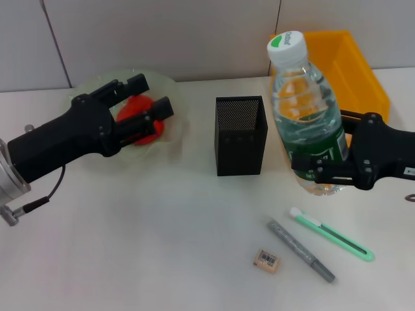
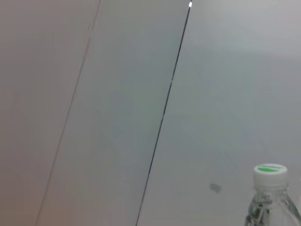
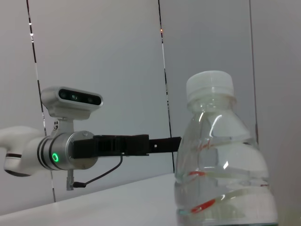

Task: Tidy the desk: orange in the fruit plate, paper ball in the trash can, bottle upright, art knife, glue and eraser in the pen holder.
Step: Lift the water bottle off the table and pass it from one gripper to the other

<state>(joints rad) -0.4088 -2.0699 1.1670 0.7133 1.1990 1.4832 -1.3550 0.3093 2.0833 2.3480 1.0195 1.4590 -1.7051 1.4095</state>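
**Observer:** What's nearest on the tabletop?

**Me:** The eraser (image 1: 266, 260), a grey pen (image 1: 301, 250) and a green knife (image 1: 332, 234) lie near right, untouched. Farther back, my right pincer (image 1: 322, 173) is pinching the bottle (image 1: 303, 110) upright, right of the pen holder (image 1: 240, 135); I judge it needs carrying left and handing to my left pincer. Far left, my left pincer (image 1: 144, 105) is spread and empty, high above the fruit plate (image 1: 87, 86); I'd keep it open there to take the bottle. The trash can (image 1: 351, 67) sits far right.
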